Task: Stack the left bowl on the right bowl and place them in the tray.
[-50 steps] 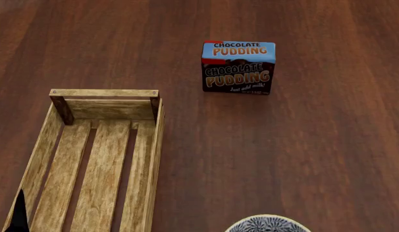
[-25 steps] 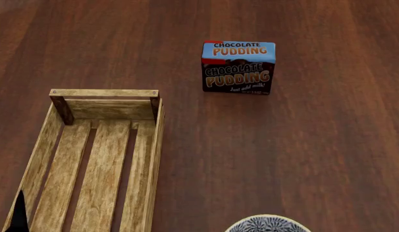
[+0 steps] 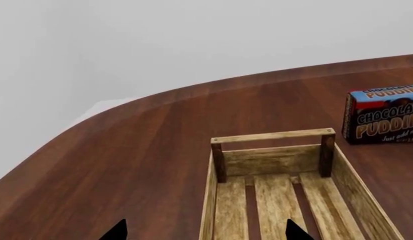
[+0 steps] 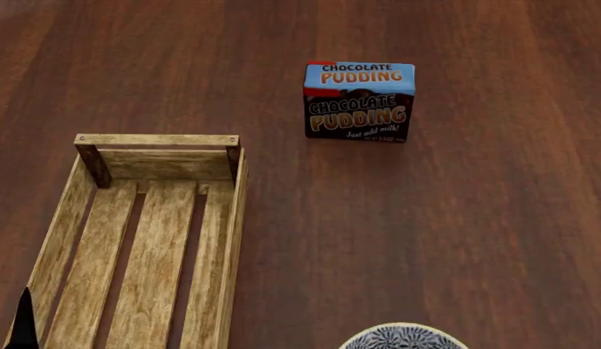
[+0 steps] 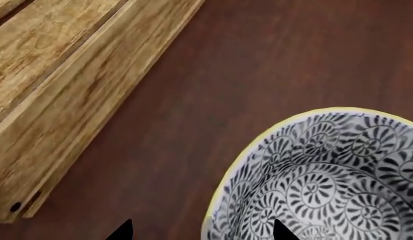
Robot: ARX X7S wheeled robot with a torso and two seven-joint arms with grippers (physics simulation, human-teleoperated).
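The left gripper (image 3: 205, 235) is showing only two dark fingertips (image 3: 116, 231), spread wide apart with nothing between them; they are straddling one long side plank of the tray (image 3: 276, 159), one tip over the slatted floor and the other over the bare table (image 3: 126, 150) just outside it. The right gripper (image 5: 201, 232) is likewise showing two dark tips set wide apart and holding nothing, hanging close above the near rim of a bowl (image 5: 326, 190). That bowl, white with black spiral scrollwork and a thin yellow edge, is sitting on the table near the tray's long side, not touching it. Only one bowl is showing in these views.

The tray is lying on the dark wood table with nothing inside. Beyond its far end and off to the bowl's side, well apart from it, a box (image 4: 359, 102) is standing upright, reading "CHOCOLATE PUDDING" on its top and front, with "Just add milk!" in small script beneath.
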